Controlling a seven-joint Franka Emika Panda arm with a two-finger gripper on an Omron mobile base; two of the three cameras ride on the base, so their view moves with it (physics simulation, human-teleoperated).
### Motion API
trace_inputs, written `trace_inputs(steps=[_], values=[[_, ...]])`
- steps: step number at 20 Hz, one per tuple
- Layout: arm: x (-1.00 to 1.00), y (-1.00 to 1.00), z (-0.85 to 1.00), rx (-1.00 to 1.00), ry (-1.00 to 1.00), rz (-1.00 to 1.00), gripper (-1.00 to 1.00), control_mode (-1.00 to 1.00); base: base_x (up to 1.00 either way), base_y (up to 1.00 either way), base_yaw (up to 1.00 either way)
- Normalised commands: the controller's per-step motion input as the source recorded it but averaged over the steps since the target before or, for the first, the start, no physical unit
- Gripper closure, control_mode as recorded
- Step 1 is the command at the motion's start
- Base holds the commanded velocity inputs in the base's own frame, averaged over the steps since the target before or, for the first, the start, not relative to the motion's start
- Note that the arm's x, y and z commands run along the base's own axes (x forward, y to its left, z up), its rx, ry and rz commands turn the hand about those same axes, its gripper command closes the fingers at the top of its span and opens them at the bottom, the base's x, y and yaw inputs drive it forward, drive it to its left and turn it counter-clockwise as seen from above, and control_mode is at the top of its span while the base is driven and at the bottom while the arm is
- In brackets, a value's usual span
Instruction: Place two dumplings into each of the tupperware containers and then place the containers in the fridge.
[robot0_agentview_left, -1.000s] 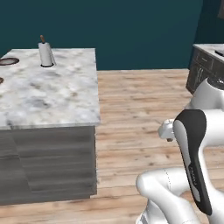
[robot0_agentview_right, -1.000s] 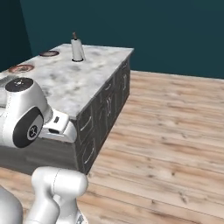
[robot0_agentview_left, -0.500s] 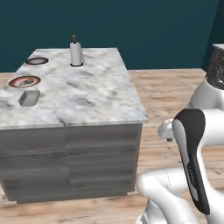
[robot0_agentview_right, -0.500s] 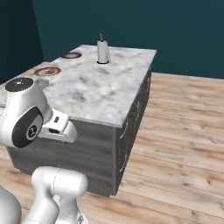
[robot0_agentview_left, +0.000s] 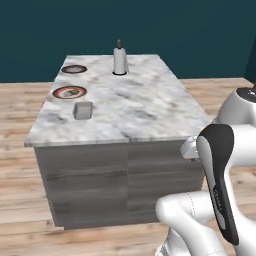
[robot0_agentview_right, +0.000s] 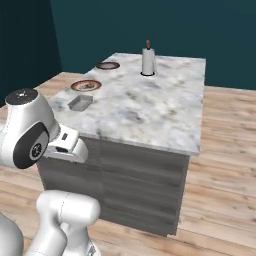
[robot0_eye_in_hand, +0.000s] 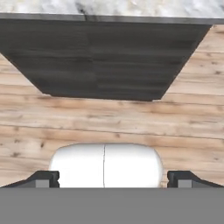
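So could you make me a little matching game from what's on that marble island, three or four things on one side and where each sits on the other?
Things:
1. paper towel roll
2. tupperware container
3. nearer plate
4. farther plate

Places, as the left base view shows them:
A. closest to the island's front edge, on its left side
B. upright near the far edge, around the middle
C. far left corner
D. just behind the grey tray

Pairs: 1-B, 2-A, 3-D, 4-C
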Motion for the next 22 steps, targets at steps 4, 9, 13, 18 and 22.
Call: trace_inputs(steps=[4,9,13,18,22], values=[[0.00,0.00,0.00,0.00,0.00,0.00,-1.00,1.00,0.11,1.00,-0.10],[0.00,0.00,0.00,0.00,0.00,0.00,-1.00,1.00,0.09,1.00,-0.21],[0.00,0.00,0.00,0.00,0.00,0.00,-1.00,1.00,0.00,1.00,-0.30],[0.00,0.00,0.00,0.00,0.00,0.00,-1.00,1.00,0.00,1.00,-0.48],[0.00,0.00,0.00,0.00,0.00,0.00,-1.00,1.00,0.00,1.00,-0.57]])
